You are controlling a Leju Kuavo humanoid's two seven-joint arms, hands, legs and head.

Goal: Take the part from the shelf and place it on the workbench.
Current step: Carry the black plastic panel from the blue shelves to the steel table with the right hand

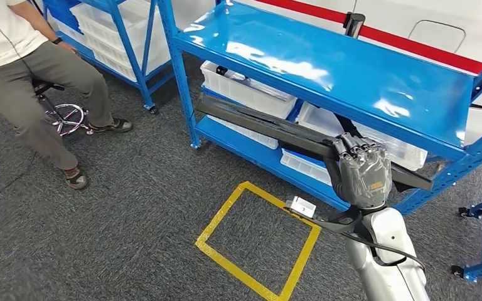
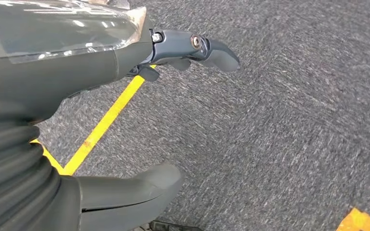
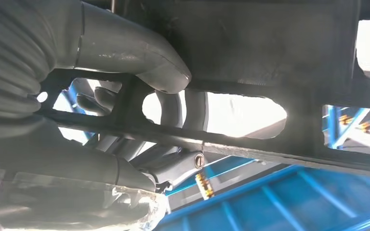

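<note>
**Right hand holds the long dark part at the shelf**

The blue shelf (image 1: 326, 63) is biggest; the long dark part (image 1: 270, 128) slants from far left to near right under its top board; right hand (image 1: 361, 172) wraps it; the right wrist view shows fingers (image 3: 173, 108) through its holes; left hand (image 2: 101, 120) hangs spread over carpet.

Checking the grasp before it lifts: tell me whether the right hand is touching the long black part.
Touching. In the right wrist view the right hand has its thumb pressed on the long black part and fingers wrapped behind it, seen through its cutouts; the head view shows the same grip.
</note>
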